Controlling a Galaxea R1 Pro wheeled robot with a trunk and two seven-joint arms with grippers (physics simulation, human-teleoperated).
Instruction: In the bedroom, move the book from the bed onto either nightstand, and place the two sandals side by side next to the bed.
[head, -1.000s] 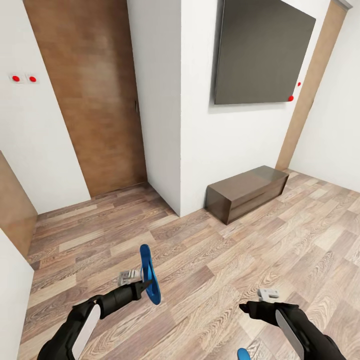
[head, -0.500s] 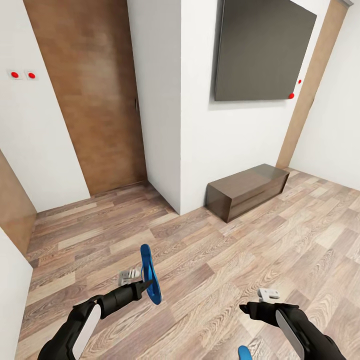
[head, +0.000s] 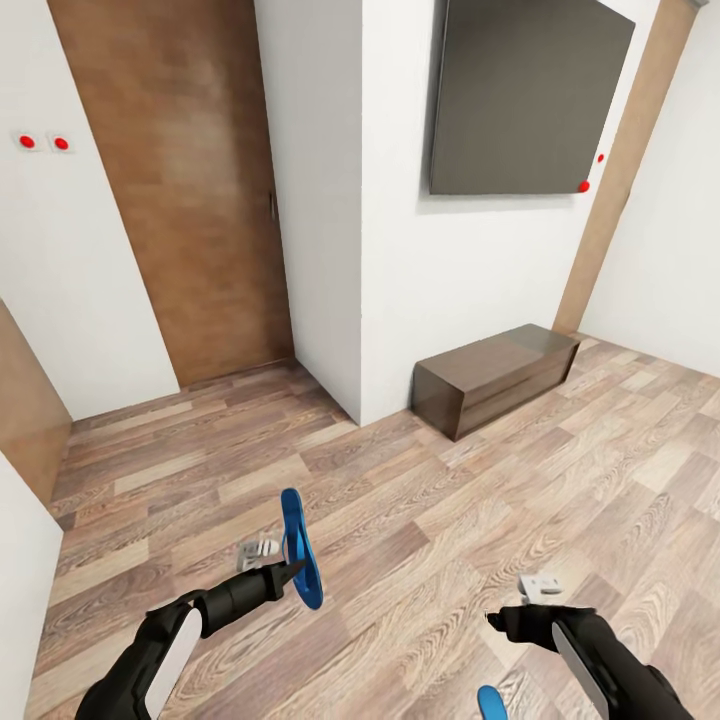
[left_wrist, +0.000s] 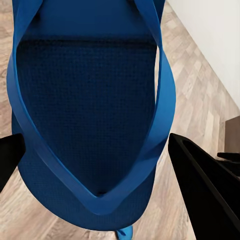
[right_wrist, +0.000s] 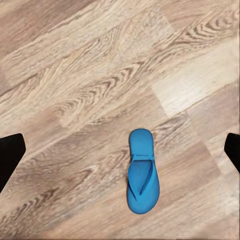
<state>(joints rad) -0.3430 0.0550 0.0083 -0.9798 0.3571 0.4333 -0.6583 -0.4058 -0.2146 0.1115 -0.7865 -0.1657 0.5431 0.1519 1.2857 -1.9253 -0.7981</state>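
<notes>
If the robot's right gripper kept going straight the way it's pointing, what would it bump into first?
Probably the blue sandal lying flat on the wooden floor. The right gripper is open and looks straight down at it, with nothing in between, though how far down is hard to tell.

The left gripper (head: 296, 573) holds a bright blue flat flip-flop sandal (head: 300, 548) on edge above the wood-plank floor (head: 420, 530). A second blue sandal (head: 488, 702) lies below the right gripper (head: 497, 622). A long low dark brown bench (head: 495, 378) stands against the white wall (head: 400, 300).
</notes>
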